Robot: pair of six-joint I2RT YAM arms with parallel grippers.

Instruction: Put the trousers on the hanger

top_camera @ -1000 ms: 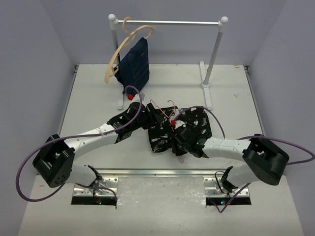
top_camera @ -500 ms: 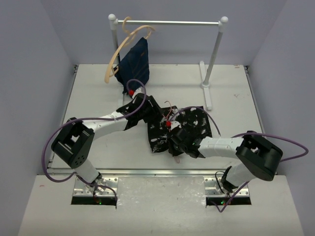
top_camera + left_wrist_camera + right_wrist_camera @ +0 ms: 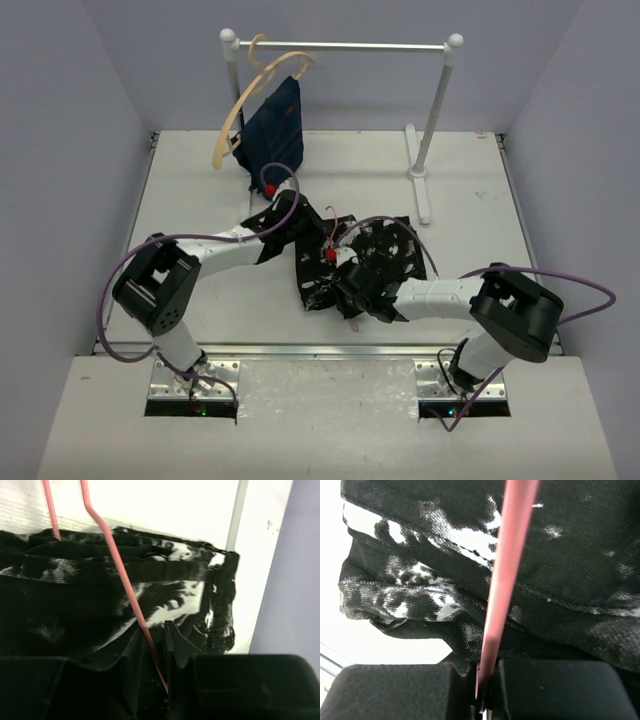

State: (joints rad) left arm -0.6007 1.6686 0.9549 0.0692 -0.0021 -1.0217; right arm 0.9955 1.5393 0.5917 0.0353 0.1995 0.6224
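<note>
Trousers [image 3: 392, 248] and hanger [image 3: 123, 585] lie centred, apart from table [image 3: 190, 190] edges.

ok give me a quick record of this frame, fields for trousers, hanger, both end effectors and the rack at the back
trousers: black with white splotches, folded and laid roughly flat on the table
hanger: pink wire, lying across the trousers, not on the rail
left end effector: a finger on either side of the hanger wire; grip unclear
right end effector: shut on the hanger wire
rail: carries a wooden hanger with a navy garment
</note>
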